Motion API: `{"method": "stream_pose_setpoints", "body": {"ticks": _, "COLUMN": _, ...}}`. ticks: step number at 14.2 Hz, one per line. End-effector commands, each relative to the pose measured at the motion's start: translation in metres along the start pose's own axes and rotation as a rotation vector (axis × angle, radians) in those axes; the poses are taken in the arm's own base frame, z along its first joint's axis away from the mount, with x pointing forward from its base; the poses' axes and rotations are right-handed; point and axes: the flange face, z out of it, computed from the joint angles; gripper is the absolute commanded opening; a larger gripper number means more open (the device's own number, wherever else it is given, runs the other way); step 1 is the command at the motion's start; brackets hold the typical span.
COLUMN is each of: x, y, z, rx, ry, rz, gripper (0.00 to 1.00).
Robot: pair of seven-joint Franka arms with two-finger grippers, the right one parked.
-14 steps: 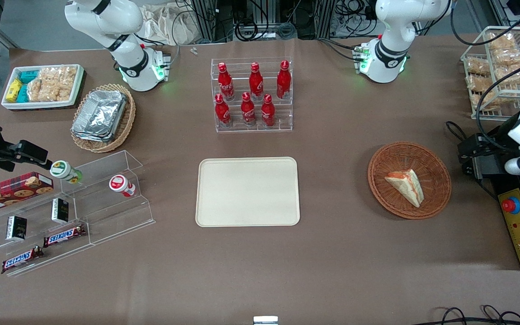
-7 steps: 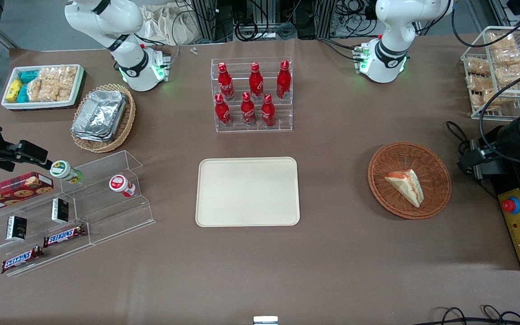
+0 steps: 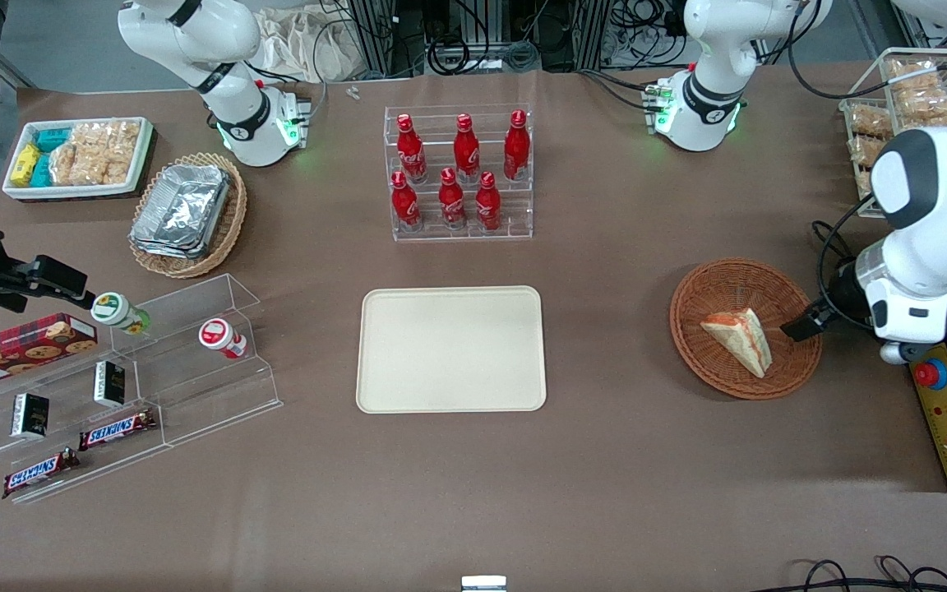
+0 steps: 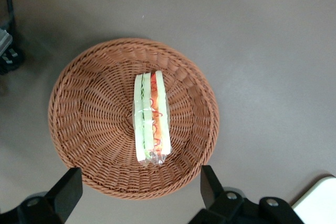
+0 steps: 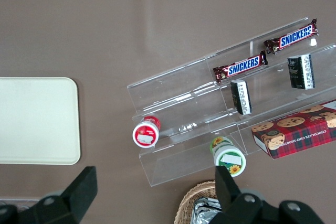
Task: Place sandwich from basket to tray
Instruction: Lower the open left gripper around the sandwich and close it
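The sandwich [image 3: 741,337], a wedge of white bread with red and green filling, lies in the round reddish-brown wicker basket [image 3: 713,368] toward the working arm's end of the table. In the left wrist view the sandwich [image 4: 151,119] lies near the middle of the basket [image 4: 84,124]. My left gripper [image 3: 799,327] hangs above the basket's rim on the working arm's side, open and empty; in the wrist view its fingers [image 4: 65,195] straddle the basket's rim [image 4: 137,192]. The cream tray [image 3: 451,349] lies empty at the table's middle.
A clear rack of red bottles [image 3: 459,173] stands farther from the front camera than the tray. A control box with a red button [image 3: 946,411] and a wire rack of snacks [image 3: 905,115] lie by the working arm. Snack shelves [image 3: 112,386] lie toward the parked arm's end.
My left arm has swung in from the table's edge toward the basket, and the gripper now hangs over the basket's rim. The sandwich, basket and tray have not moved.
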Motion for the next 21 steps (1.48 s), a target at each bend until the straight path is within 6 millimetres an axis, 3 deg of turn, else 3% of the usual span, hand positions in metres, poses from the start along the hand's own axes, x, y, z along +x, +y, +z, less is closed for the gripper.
{"method": "stream_pose_setpoints", "body": {"ticks": 1, "x": -0.007, "y": 0.001, "z": 0.034, "rx": -0.024, "ry": 0.018, "rz": -0.027, "gripper": 1.0}}
{"method": "stream_pose_setpoints", "body": {"ticks": 5, "x": -0.018, "y": 0.004, "z": 0.087, "rx": -0.043, "ry": 0.038, "rz": -0.011, "gripper": 1.0}}
{"method": "stream_pose_setpoints", "body": {"ticks": 10, "x": -0.027, "y": 0.012, "z": 0.127, "rx": -0.013, "ry": -0.013, "rz": 0.006, "gripper": 1.0}}
{"method": "stream_pose_setpoints", "body": {"ticks": 14, "x": -0.033, "y": 0.006, "z": 0.157, "rx": -0.015, "ry": -0.007, "rz": 0.013, "gripper": 0.97}}
{"method": "stream_pose_setpoints", "body": {"ticks": 15, "x": -0.033, "y": 0.008, "z": 0.161, "rx": -0.014, "ry": -0.01, "rz": 0.014, "gripper": 0.75}}
{"method": "stream_pose_setpoints", "body": {"ticks": 17, "x": -0.032, "y": 0.01, "z": 0.159, "rx": -0.024, "ry": 0.003, "rz": 0.014, "gripper": 0.11}}
{"method": "stream_pose_setpoints", "body": {"ticks": 18, "x": -0.03, "y": 0.01, "z": 0.158, "rx": -0.029, "ry": 0.009, "rz": 0.011, "gripper": 0.0}}
{"method": "stream_pose_setpoints", "body": {"ticks": 21, "x": -0.022, "y": 0.022, "z": 0.114, "rx": -0.072, "ry": 0.059, "rz": -0.055, "gripper": 0.0}}
